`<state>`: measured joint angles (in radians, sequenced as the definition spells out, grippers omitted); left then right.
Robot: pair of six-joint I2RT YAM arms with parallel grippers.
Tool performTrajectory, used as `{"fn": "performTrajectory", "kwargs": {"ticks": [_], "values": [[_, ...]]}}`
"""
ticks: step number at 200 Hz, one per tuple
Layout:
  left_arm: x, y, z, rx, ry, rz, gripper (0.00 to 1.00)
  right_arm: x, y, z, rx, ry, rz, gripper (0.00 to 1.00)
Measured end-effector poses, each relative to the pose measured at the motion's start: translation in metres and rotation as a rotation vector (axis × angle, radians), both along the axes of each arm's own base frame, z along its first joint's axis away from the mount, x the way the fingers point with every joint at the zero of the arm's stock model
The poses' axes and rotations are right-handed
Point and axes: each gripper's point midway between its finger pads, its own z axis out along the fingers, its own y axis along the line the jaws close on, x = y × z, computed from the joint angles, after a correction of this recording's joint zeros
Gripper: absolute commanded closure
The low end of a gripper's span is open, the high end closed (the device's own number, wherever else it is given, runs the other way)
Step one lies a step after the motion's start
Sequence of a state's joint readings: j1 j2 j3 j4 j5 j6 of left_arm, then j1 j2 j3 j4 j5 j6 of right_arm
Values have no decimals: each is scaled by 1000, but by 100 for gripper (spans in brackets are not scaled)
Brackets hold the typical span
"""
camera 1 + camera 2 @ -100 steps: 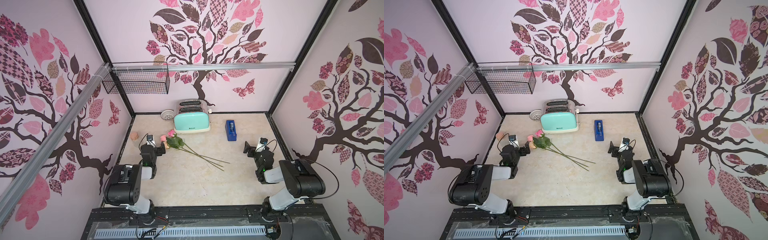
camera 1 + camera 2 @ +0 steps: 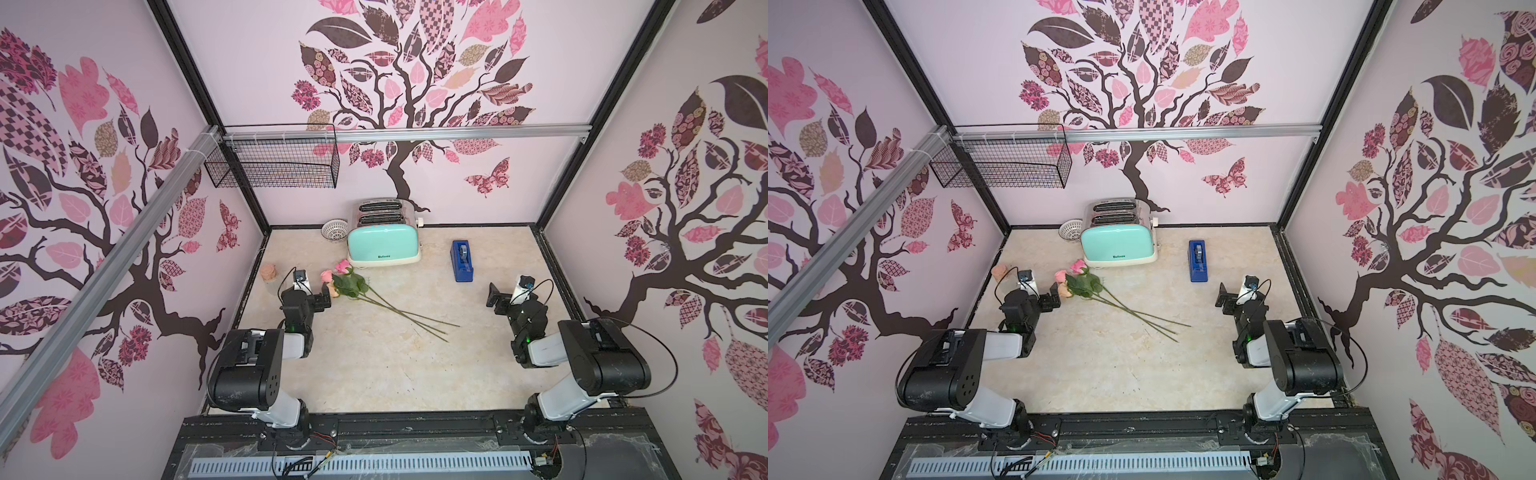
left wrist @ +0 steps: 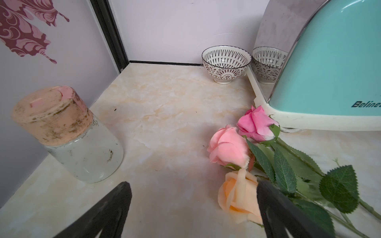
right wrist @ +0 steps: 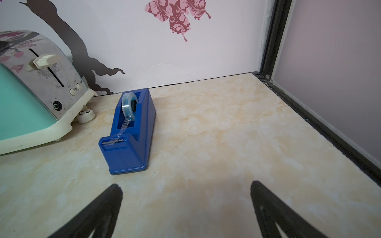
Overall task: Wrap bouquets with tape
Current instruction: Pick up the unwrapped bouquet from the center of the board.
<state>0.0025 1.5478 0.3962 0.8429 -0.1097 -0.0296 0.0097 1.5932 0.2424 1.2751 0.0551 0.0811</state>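
Left gripper [image 3: 192,183], jaws apart, beside bouquets [image 3: 228,146].

A patterned bowl [image 3: 225,70] stands just beside the mint toaster [image 3: 329,72].

Three roses [image 2: 343,266] are lying on the table [image 2: 374,374]: one deep pink, one pale pink, one peach. One blue dispenser [image 2: 462,262] with one roll of tape [image 4: 126,105], one toaster [image 2: 382,247], one bowl [image 2: 334,230] and one jar [image 2: 271,273] are standing there, and one wire basket [image 2: 274,164] is hanging above.
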Motion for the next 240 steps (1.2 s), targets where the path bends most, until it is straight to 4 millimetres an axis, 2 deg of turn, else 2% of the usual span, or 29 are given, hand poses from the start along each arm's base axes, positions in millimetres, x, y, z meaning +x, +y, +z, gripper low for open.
{"fn": "performTrajectory", "kwargs": {"ticks": [96,119,127,140,164,174,186,198,209,225,240], "values": [[0,4,0,-5,2,4,2,0,0,0,0,0,-2,0],[-3,10,-1,-4,69,42,2,-7,-7,1,0,-10,-42,0],[-1,14,9,-7,83,67,2,-12,-10,2,0,-12,-58,0],[8,24,36,-26,84,140,2,-19,-15,9,0,-28,-89,0],[15,50,93,-160,61,345,2,-26,-25,40,26,-94,-158,0],[12,58,107,-242,64,425,2,-27,-32,55,74,-120,-204,0],[4,67,115,-337,79,483,2,-28,-38,73,159,-155,-250,0],[-7,73,113,-421,108,524,2,-29,-41,88,259,-194,-275,0],[-20,74,102,-486,158,551,2,-31,-41,97,350,-225,-277,0],[-29,61,87,-573,240,542,4,-32,-33,102,441,-237,-229,0],[-37,45,73,-628,321,519,7,-27,-22,96,490,-188,-181,0]]}}
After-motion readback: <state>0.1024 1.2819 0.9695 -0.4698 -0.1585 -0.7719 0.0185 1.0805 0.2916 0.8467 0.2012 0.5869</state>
